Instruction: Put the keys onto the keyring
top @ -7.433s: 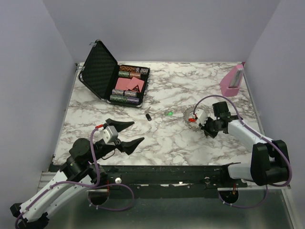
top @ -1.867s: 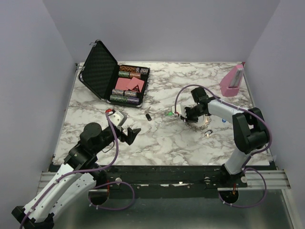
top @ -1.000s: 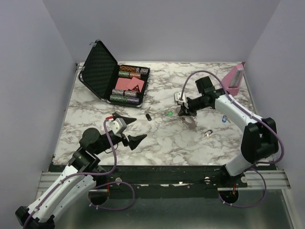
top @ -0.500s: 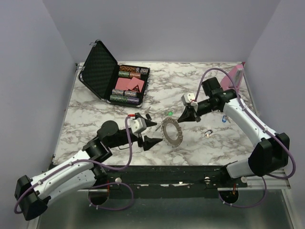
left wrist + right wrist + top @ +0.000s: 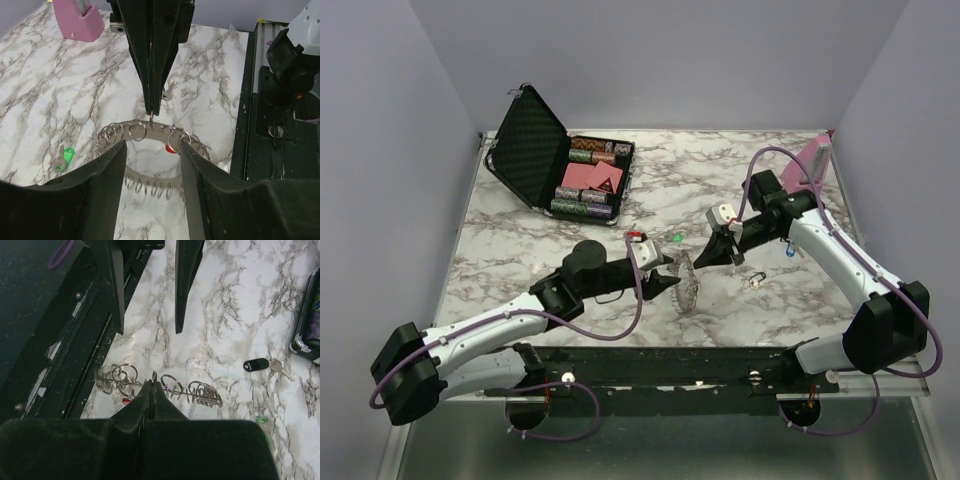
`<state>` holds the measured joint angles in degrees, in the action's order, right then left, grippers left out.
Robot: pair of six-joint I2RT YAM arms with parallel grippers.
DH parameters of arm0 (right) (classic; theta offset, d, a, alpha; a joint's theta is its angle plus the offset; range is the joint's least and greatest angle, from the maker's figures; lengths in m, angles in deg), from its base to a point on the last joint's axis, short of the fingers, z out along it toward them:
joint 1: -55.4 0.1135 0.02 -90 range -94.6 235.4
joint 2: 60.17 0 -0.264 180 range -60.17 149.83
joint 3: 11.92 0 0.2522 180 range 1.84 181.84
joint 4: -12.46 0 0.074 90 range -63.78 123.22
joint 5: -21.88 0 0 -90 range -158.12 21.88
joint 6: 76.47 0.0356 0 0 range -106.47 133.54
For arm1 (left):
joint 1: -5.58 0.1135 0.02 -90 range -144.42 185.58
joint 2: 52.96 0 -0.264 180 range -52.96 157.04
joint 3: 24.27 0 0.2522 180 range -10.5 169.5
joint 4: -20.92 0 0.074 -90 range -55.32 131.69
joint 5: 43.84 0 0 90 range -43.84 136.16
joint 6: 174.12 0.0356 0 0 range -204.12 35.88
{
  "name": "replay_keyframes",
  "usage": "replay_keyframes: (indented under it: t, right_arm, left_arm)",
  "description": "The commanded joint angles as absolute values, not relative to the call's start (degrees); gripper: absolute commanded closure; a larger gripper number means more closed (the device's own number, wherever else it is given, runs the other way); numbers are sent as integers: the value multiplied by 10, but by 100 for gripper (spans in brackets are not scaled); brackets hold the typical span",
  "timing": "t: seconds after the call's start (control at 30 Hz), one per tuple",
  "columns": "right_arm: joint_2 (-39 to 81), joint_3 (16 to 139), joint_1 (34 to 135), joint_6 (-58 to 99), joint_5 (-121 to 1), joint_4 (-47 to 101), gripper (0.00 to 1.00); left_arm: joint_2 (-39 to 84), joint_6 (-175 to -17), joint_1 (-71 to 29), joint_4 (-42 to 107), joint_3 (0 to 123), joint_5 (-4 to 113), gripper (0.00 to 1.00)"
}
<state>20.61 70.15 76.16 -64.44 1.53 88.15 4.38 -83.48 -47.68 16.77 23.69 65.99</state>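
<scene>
The keyring point(image 5: 686, 285) is a silvery hoop strung with several small rings and hangs above the marble. My right gripper point(image 5: 706, 258) is shut on one small ring at its top point(image 5: 154, 374). A red key head point(image 5: 171, 148) hangs from the hoop. My left gripper point(image 5: 152, 145) faces the keyring point(image 5: 136, 131), its fingers point(image 5: 107, 172) part-way closed just short of the hoop, gripping nothing. A green key point(image 5: 65, 157) and a black key point(image 5: 257, 364) lie on the table. A blue key point(image 5: 788, 252) and a small key on a ring point(image 5: 756, 281) lie by the right arm.
An open black case point(image 5: 535, 145) with poker chips and cards stands at the back left. A pink stand point(image 5: 808, 170) sits at the back right corner. The table's black front rail point(image 5: 272, 100) runs to the right of the keyring in the left wrist view.
My left arm has reached right to the keyring, its jaws narrowing. My right gripper has carried the hanging keyring up and left towards the table's middle.
</scene>
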Motion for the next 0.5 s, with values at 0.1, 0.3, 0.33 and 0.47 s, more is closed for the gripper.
replay_keyframes:
  t: [0.1,0.3,0.33,0.47]
  right_arm:
    - [204,699,770,-664,58,899,100]
    - [206,698,771,-666,58,903,100]
    - [207,698,772,-666,59,903,100]
    - [207,698,773,-668,61,904,100]
  left_arm:
    - [100,-818,-502,138,283,652,56]
    - [114,-812,-512,154,287,645,60]
    - [115,-811,-513,155,286,642,60]
    - [123,-802,-515,158,292,618,60]
